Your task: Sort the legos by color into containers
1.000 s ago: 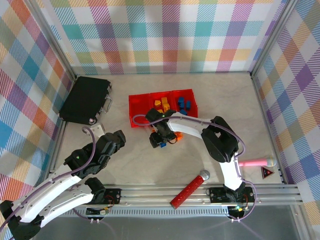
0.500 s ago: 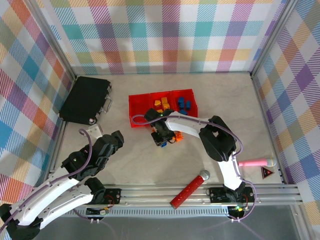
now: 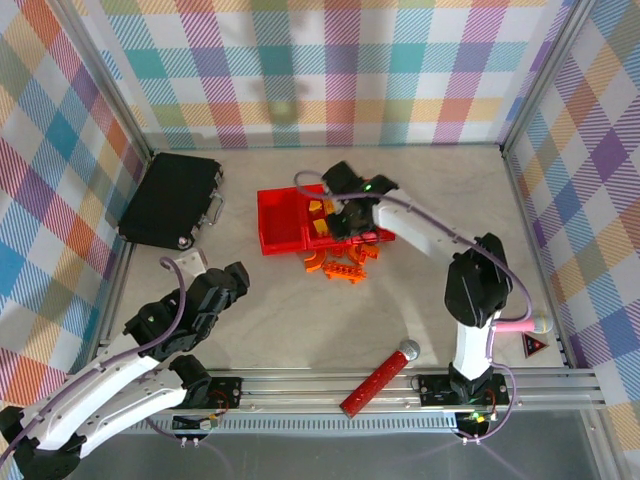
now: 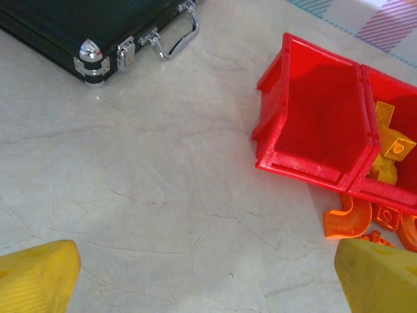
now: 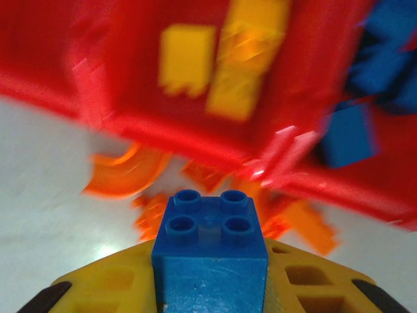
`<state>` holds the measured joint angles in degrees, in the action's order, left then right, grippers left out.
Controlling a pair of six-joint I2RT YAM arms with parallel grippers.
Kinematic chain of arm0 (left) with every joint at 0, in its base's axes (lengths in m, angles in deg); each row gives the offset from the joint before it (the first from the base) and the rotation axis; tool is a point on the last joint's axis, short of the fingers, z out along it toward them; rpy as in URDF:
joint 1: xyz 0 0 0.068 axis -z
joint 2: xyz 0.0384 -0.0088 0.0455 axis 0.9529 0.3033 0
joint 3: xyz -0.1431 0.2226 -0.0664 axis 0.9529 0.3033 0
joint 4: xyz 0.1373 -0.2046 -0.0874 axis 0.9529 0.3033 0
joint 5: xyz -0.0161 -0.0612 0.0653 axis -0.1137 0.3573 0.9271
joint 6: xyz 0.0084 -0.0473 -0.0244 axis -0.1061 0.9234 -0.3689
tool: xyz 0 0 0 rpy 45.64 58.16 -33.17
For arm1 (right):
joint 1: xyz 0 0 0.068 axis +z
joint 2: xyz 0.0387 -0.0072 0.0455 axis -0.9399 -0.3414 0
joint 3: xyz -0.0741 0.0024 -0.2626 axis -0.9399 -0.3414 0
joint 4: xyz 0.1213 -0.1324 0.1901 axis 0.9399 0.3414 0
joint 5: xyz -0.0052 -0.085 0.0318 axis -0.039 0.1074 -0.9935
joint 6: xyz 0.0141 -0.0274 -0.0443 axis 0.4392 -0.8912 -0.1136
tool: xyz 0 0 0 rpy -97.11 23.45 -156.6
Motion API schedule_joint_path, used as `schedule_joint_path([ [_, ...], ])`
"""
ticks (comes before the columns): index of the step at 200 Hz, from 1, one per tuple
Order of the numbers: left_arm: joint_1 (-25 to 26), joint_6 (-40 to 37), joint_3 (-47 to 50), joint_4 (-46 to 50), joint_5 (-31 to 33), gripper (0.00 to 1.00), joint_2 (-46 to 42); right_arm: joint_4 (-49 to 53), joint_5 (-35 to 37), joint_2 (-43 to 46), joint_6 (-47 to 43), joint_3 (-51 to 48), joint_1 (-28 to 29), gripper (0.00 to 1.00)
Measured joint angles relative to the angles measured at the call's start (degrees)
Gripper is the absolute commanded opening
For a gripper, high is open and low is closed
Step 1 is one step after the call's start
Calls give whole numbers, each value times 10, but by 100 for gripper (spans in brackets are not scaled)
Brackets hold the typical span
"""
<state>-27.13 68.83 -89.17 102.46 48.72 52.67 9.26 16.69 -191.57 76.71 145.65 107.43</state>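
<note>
My right gripper (image 5: 210,264) is shut on a blue four-stud brick (image 5: 210,225), held between its yellow fingers. In the top view the right gripper (image 3: 347,212) hangs over the row of red bins (image 3: 264,222). The left bin (image 4: 319,124) is empty. Yellow bricks (image 5: 189,59) lie in the middle bin and blue bricks (image 5: 352,134) in the right one. Several orange bricks (image 3: 343,264), some arched (image 5: 124,175), lie on the table just in front of the bins. My left gripper (image 3: 232,283) stands open over bare table, its yellow fingertips (image 4: 36,277) wide apart.
A flat black case (image 3: 170,200) lies at the back left. A long red cylinder with a silver ball end (image 3: 380,378) lies near the front rail. A pink stick (image 3: 510,325) and a small red triangle (image 3: 535,346) sit at the right edge.
My right gripper rose from the pile of orange bricks with the blue brick and swung back over the bins. The left arm has barely moved.
</note>
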Motion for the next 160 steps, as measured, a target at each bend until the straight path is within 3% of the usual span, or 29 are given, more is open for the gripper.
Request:
schedule_joint_path([
  [35,0,-9,0,-7,-29,100,44,-7,12,-37,-42,61,-85,26],
  [86,0,-27,-3,-20,-68,100,103,-20,9,-137,-78,126,-97,31],
  [160,0,-76,-6,-66,-133,100,136,-18,10,-174,-95,148,-110,64],
])
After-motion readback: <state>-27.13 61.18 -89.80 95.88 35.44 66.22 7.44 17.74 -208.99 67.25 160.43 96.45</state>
